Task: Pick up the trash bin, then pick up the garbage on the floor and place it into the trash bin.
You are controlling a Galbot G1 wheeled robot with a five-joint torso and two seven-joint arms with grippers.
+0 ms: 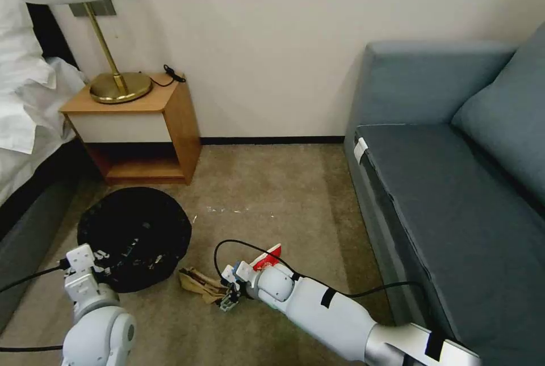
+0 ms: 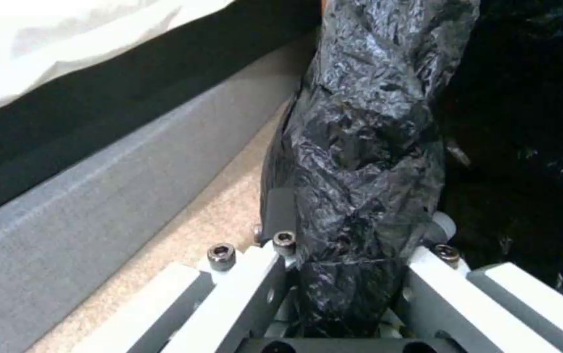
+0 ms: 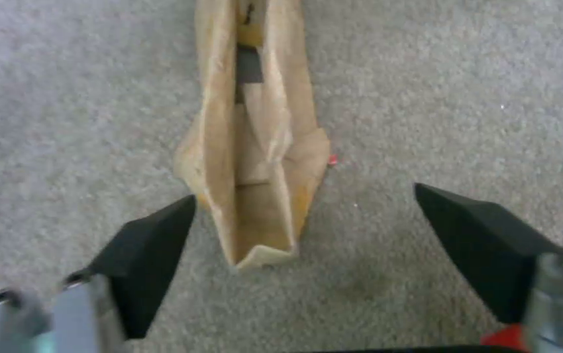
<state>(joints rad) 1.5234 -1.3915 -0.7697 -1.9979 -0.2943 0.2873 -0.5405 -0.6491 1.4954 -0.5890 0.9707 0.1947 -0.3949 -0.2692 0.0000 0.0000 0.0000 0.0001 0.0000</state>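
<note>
Landmark: the low round trash bin lined with crinkled black plastic bag (image 1: 134,236), standing on the beige carpet floor (image 1: 272,196) in front of the wooden nightstand (image 1: 142,127).

Left pincer (image 2: 353,274): at the bin's near rim, closed on a bunched fold of the black liner, which runs up between the two white finger bars in the left wrist view. Whether it also has the hard rim inside the fold, cannot tell.

Right pincer (image 3: 301,230): low over the carpet just to the right of the bin, jaws wide apart, holding nothing. The flattened tan paper bag (image 3: 255,147) lies lengthwise with its near end between the black pads (image 3: 144,260); one pad is close beside the paper's edge, the other well clear.

Handling, as judged: the paper is light, soft, creased, and will crush instead of resisting. Best hold looks to be across the narrow near end, where the folds stack thickest. It lies flat, so the pads probably need to reach the carpet pile to get under the edges. Liner is thin and slippery; may stretch or slide if the bin hangs from it alone.

Hard to make out: a red-and-white packet (image 1: 267,256) shows beyond the right wrist, partly covered by it. Bin contents are lost in black. The bin's white wall is hidden under the liner.
</note>
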